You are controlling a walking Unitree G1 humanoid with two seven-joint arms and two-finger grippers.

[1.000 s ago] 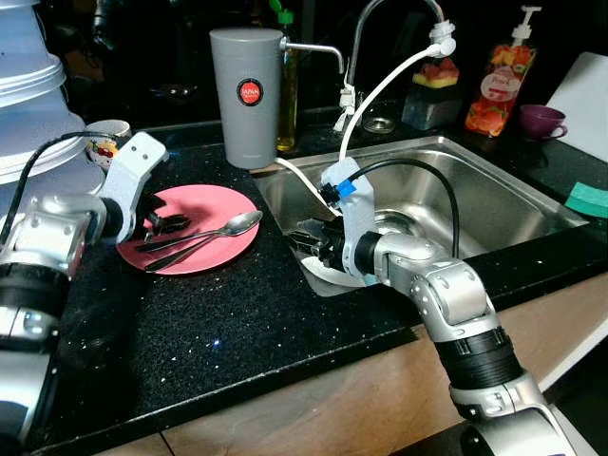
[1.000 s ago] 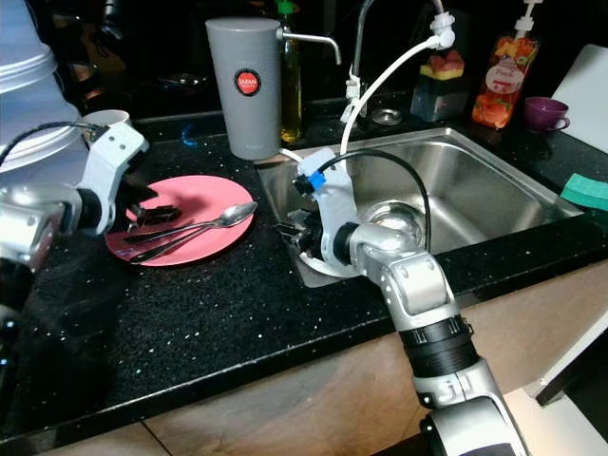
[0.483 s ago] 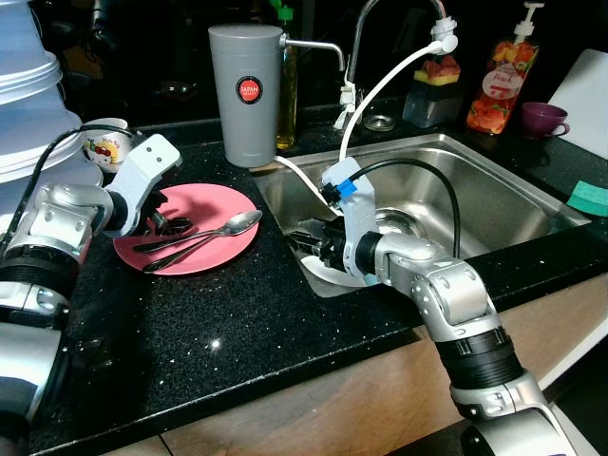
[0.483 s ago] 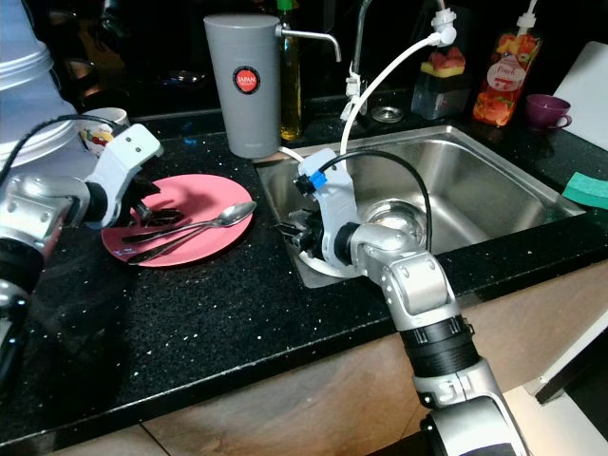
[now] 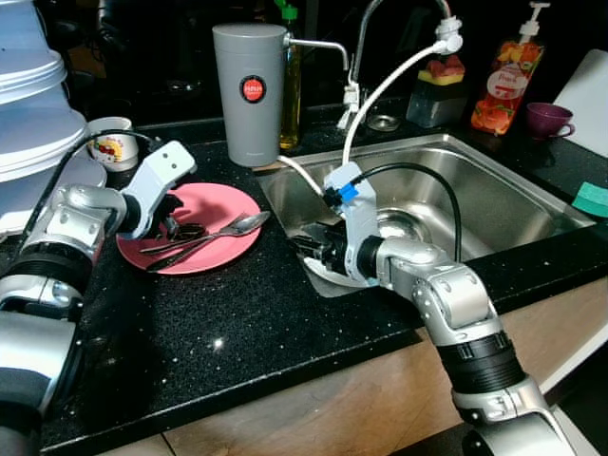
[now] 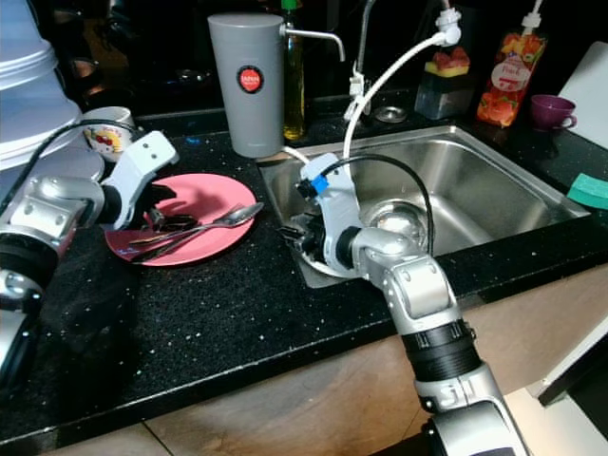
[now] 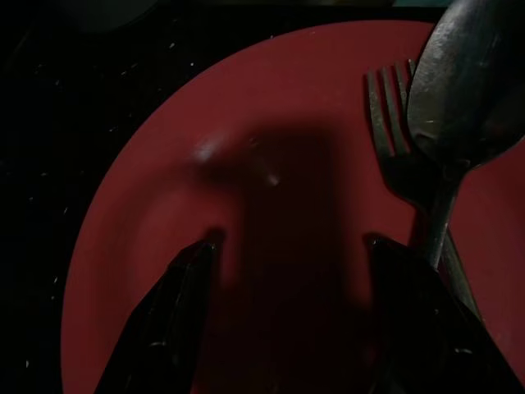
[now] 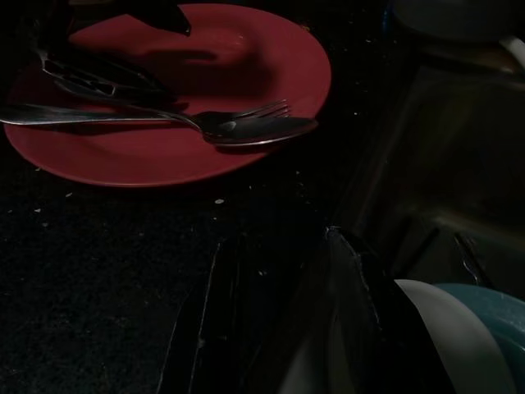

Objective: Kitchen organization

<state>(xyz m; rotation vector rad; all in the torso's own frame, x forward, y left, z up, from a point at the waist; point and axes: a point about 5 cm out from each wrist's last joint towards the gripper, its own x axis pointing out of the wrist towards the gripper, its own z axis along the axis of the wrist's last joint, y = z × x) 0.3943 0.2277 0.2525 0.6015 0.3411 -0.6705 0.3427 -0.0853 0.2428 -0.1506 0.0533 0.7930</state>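
A black speckled countertop runs left of a steel sink; the room behind is dark. A pink plate lies on the counter, bearing a spoon and a fork. The left gripper is held over the plate, fingers apart, gripping nothing. The right gripper sits at the sink's near-left corner by a white dish; its jaw state cannot be told. A grey canister stands behind.

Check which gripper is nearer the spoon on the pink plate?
Left. The left gripper is over the pink plate, beside the spoon. The right gripper is at the sink edge, off the plate.
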